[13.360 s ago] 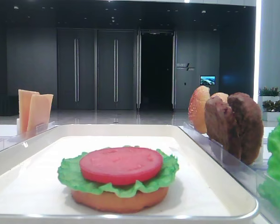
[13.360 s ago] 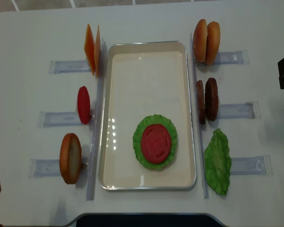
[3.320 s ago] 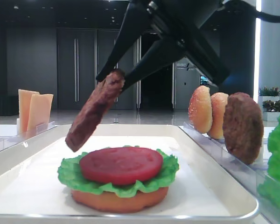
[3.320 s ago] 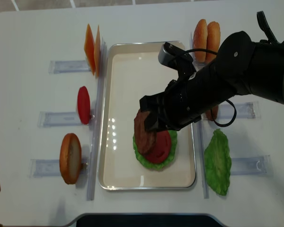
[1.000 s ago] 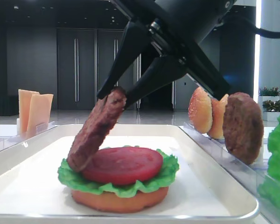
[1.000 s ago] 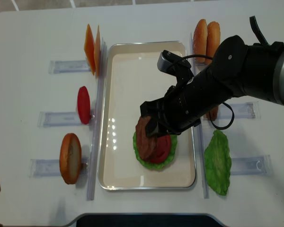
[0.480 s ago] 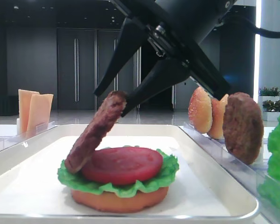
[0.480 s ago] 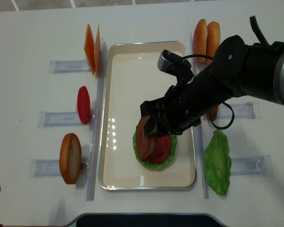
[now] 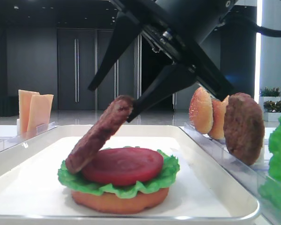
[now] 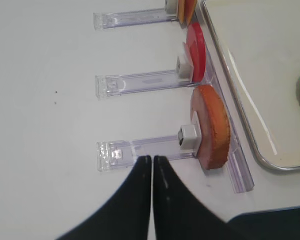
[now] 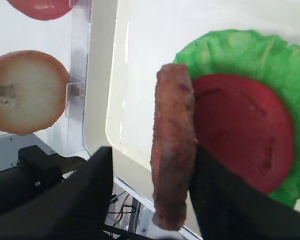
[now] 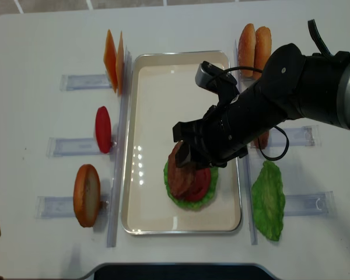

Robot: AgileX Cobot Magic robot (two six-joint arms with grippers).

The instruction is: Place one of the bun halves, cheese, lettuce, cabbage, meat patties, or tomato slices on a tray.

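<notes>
On the white rectangular tray (image 9: 18,161), the round red tomato slice (image 9: 122,165) lies on green ruffled lettuce (image 9: 159,180). The rough brown meat patty (image 9: 99,133) leans tilted on it. The right claw (image 9: 118,101) stands released around its top; the left claw (image 10: 152,162) is clenched.

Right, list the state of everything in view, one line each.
Patty: tilted, low edge on lettuce, leaning over tomato.
Right gripper: fingers open around patty top.
Left gripper: shut, empty.
Tomato: flat on lettuce.
Lettuce: on bun.
Bun: flat on tray.
</notes>
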